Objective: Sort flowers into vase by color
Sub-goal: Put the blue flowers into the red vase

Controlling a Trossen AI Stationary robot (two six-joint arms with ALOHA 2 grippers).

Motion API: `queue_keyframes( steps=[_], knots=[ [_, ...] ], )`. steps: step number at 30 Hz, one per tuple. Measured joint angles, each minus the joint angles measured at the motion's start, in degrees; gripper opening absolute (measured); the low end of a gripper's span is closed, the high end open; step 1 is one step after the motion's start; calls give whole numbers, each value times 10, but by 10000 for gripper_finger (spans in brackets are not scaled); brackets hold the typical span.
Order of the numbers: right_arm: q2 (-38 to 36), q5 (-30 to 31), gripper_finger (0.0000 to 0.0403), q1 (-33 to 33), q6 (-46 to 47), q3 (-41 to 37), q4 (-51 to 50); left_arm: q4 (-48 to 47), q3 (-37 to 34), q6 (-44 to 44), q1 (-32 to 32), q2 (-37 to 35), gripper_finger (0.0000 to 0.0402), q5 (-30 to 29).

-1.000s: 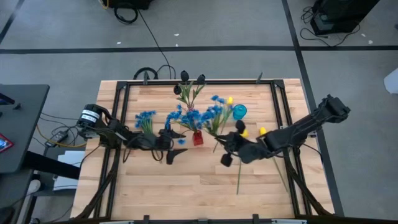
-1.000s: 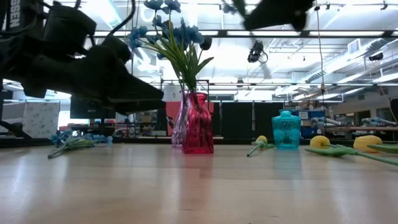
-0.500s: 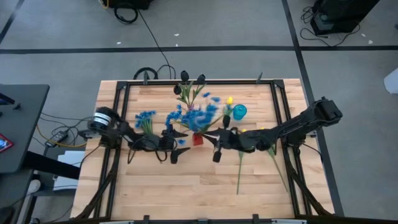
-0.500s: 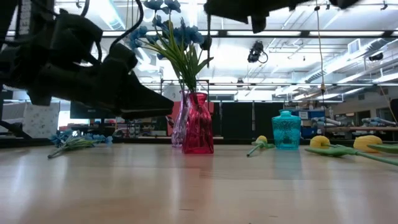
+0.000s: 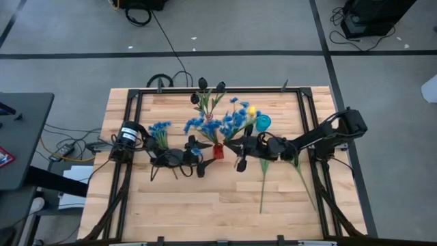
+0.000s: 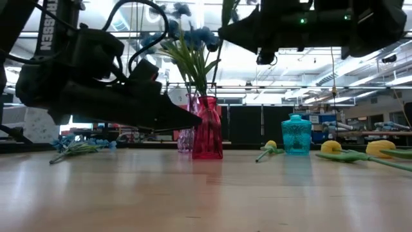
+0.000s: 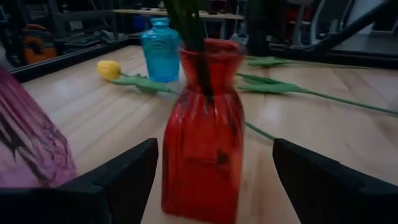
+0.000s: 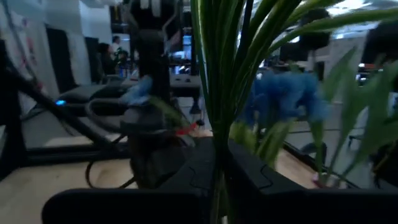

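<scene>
Partly done, I judge: blue flowers [image 5: 229, 123] already stand in the red vase [image 5: 217, 151], where the right gripper [image 5: 240, 152] is closed on their stems (above the vase) and the left gripper [image 5: 199, 162] waits wide open beside it, while yellow tulips [image 6: 331, 147] and another blue bunch [image 5: 160, 129] lie unsorted on the table [image 5: 205, 205].

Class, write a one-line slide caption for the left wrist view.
Open left pincer flanks the red vase holding green stems; blue vase and yellow tulip lie beyond.
</scene>
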Motion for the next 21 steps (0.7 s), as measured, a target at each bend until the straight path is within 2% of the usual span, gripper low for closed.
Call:
queue_keyframes(
  steps=[6, 12, 21],
  knots=[
    [31, -8, 39, -8, -18, 16, 3, -24, 8, 0, 12, 0, 323, -4],
    [36, -9, 39, -13, -36, 16, 0, -69, 39, 12, 23, 3, 324, 22],
    [13, 8, 39, -11, -67, 20, 0, -82, 45, 31, 26, 3, 316, 22]
  ],
)
